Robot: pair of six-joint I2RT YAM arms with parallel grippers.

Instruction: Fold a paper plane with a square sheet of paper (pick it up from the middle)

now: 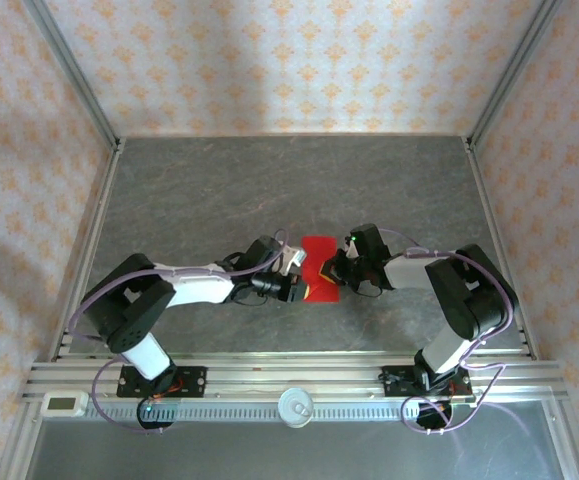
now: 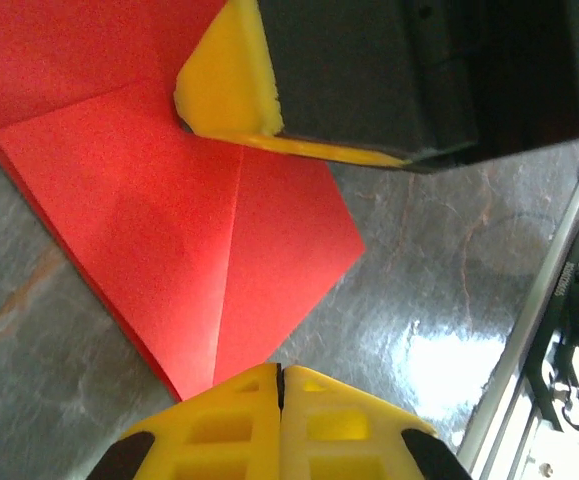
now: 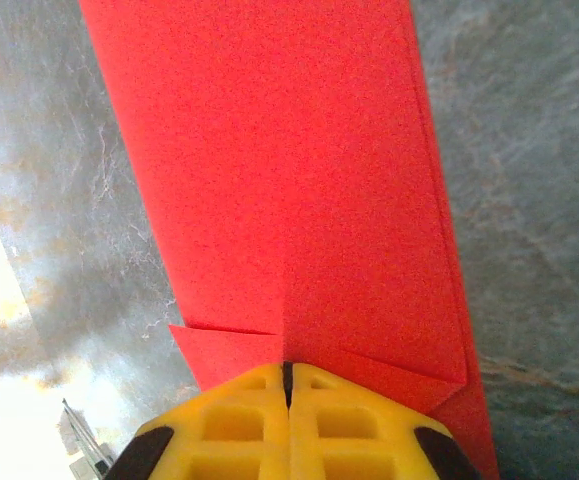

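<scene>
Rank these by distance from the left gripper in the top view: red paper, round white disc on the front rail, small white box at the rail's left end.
1. red paper: right at the tip of the left gripper, on its right side.
2. round white disc: on the front rail, toward the near edge, mid-rail.
3. small white box: far left end of the rail, clearly farthest.

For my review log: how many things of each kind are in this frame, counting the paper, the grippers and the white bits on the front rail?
Paper, bright red folded paper sheet: 1
Yellow-fingered grippers, left gripper and right gripper: 2
White items on the front rail, rectangular white box and round white disc: 2
Total: 5
</scene>
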